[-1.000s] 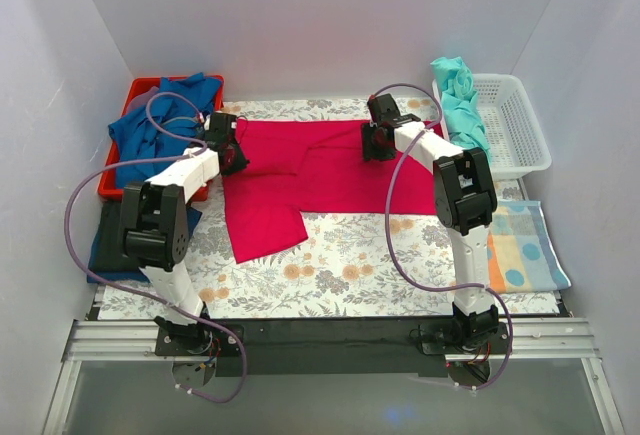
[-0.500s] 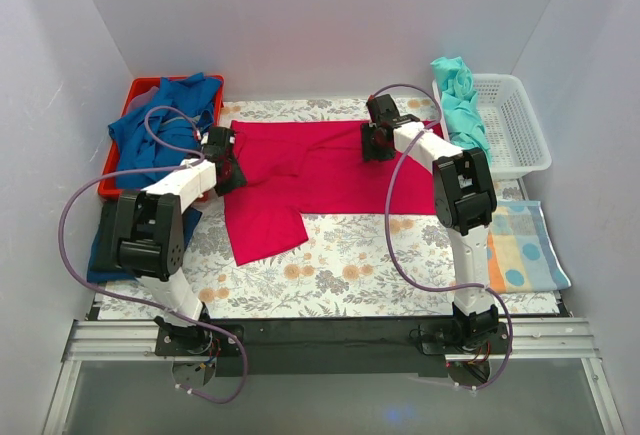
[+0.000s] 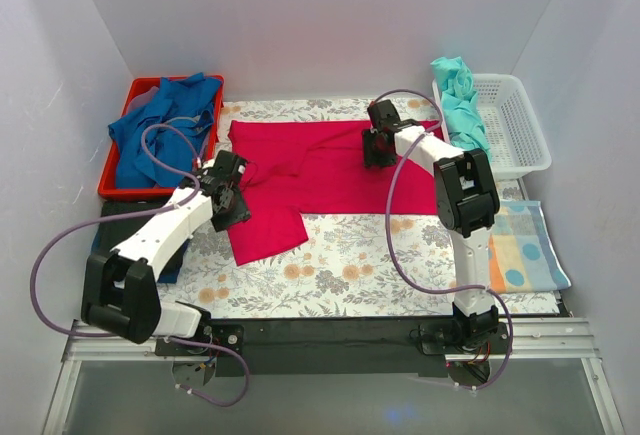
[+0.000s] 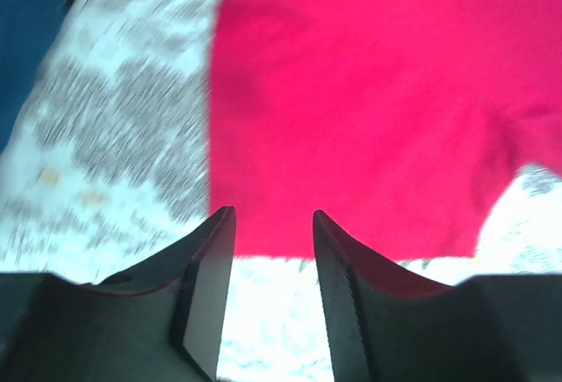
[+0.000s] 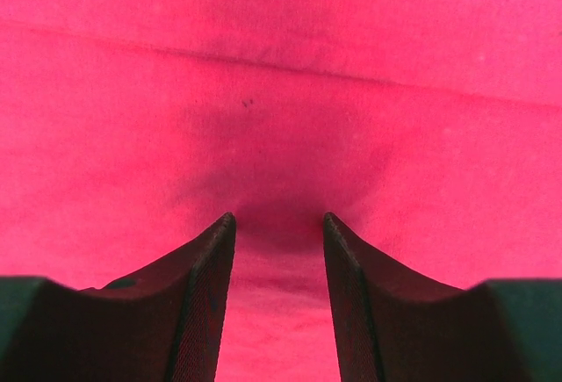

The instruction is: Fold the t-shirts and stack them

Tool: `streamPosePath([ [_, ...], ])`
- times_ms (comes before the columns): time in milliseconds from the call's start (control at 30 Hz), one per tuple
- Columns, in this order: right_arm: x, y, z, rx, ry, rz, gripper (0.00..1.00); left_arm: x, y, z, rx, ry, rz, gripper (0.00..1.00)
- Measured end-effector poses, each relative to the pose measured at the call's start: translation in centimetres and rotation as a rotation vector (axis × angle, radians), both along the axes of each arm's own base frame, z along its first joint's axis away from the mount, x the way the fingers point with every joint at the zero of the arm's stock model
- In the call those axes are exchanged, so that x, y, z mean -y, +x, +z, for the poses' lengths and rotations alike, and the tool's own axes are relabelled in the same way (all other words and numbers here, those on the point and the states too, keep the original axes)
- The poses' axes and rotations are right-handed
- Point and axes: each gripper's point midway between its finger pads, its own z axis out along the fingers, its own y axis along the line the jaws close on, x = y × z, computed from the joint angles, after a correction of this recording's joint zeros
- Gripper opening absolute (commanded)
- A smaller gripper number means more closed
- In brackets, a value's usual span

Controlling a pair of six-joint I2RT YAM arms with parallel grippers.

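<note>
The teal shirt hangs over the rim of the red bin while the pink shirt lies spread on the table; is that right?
Not quite: the top view shows the teal shirt over the rim of the white basket. The pink shirt does lie spread on the table.

Left wrist view's smeared, worktop (image 4: 105,118) print is just streaks; crimson-pink t-shirt (image 5: 281,92) overflows the right wrist frame.

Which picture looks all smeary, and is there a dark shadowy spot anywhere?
Left wrist view: the floral tablecloth is streaky and smeared, and the crimson t-shirt is soft-edged. Right wrist view: a dark shadow sits on the shirt just ahead of the right gripper. Top external view: sharp and evenly lit, no glare.
</note>
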Motion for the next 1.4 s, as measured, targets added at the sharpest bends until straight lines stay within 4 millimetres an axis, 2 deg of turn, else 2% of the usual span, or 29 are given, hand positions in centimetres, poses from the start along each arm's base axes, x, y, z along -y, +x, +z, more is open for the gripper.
streamPosePath([
  [167,0.2,-0.7,0.0,-0.008,-0.002,0.001,0.51,-1.4,-4.3,-1.3,-0.078,-0.001,0.079,0.45],
  [267,0.5,-1.2,-0.1,-0.011,-0.004,0.002,0.51,-1.5,-5.4,-2.2,-0.114,-0.010,0.094,0.45],
  [567,0.9,-2.0,0.2,-0.021,-0.019,0.009,0.52,-0.6,-6.1,-3.6,-0.161,-0.061,0.146,0.45],
  [733,1.0,-2.1,0.7,-0.014,-0.023,0.015,0.52,-0.3,-6.0,-5.8,-0.228,-0.056,0.180,0.45],
  [1000,1.8,-3.0,0.3,-0.029,-0.047,0.011,0.52,0.0,-7.7,-7.3,-0.280,-0.084,0.212,0.43],
  [1100,2.0,-3.3,0.0,-0.038,-0.054,0.009,0.52,0.1,-8.2,-7.7,-0.295,-0.093,0.216,0.39],
  [1200,2.0,-3.3,0.0,-0.037,-0.057,0.008,0.51,0.3,-8.2,-7.8,-0.295,-0.106,0.213,0.26],
  [1333,2.0,-3.3,0.1,-0.036,-0.057,0.008,0.51,0.4,-8.2,-7.8,-0.293,-0.114,0.211,0.17],
  [1400,2.1,-3.4,0.0,-0.037,-0.058,0.007,0.51,0.5,-8.1,-7.8,-0.290,-0.117,0.209,0.08],
])
